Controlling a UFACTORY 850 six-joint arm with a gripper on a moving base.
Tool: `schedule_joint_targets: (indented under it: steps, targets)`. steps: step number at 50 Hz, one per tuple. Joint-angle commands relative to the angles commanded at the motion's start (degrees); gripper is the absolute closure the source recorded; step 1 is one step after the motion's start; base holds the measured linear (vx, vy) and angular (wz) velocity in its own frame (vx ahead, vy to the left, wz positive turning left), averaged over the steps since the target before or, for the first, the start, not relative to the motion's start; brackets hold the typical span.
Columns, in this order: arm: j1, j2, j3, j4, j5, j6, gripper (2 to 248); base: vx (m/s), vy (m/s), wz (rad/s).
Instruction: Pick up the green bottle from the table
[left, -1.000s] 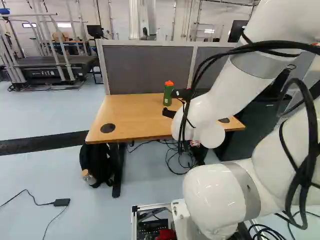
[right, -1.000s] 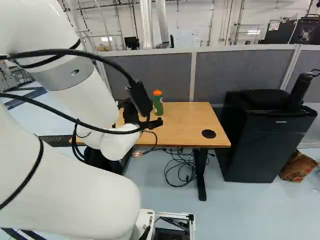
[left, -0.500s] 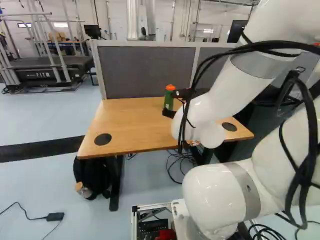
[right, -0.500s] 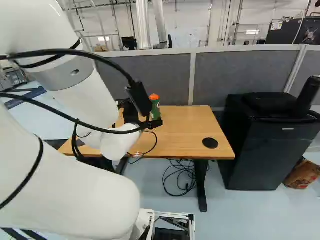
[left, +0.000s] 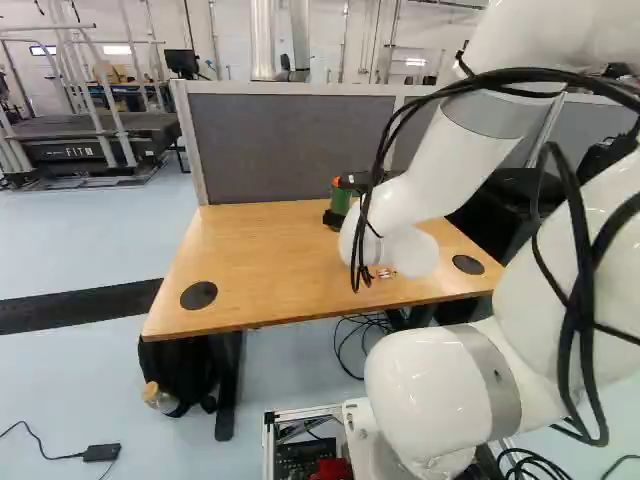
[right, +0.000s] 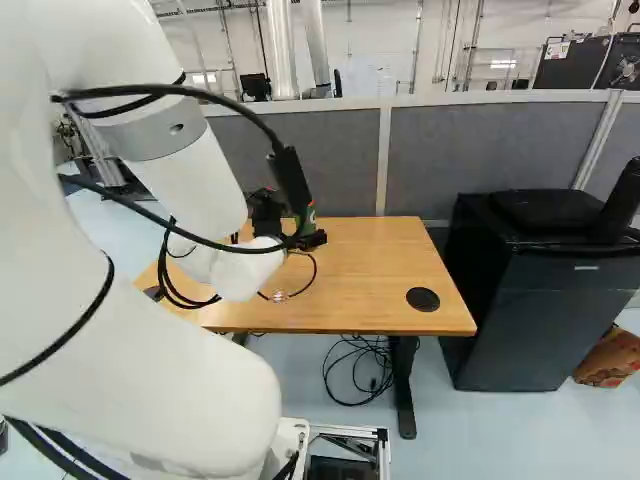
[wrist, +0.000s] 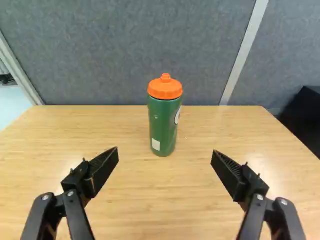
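The tool (left: 338, 200) is spread wide; the green bottle (wrist: 163, 125) stands upright ahead, centred, untouched.

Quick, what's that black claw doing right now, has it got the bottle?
Gripper: open, holding nothing; the green bottle stands ahead of it on the table.

Ahead of the black gripper (left: 334, 219), the squeeze bottle (wrist: 164, 125) is green, its lid (wrist: 165, 90) orange, a white patch (wrist: 156, 144) low down. Beneath the gripper, the tabletop (wrist: 160, 200) is honey-brown with streaky grain; the partition (wrist: 115, 50) beyond is mottled grey.
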Motion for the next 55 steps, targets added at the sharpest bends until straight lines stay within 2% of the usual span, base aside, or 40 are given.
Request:
schedule_joint_targets:
  steps: [33,43,55]
  targets:
    - [0.0,-10.48,-10.2,-0.58,-0.7,0.0,4,0.0,0.0,0.0]
    - [0.0,-13.4,-13.26,-1.71,-2.46,0.0,4,0.0,0.0,0.0]
    - [0.0,-16.76,-16.91,-4.12,-6.73,0.0,4,0.0,0.0,0.0]
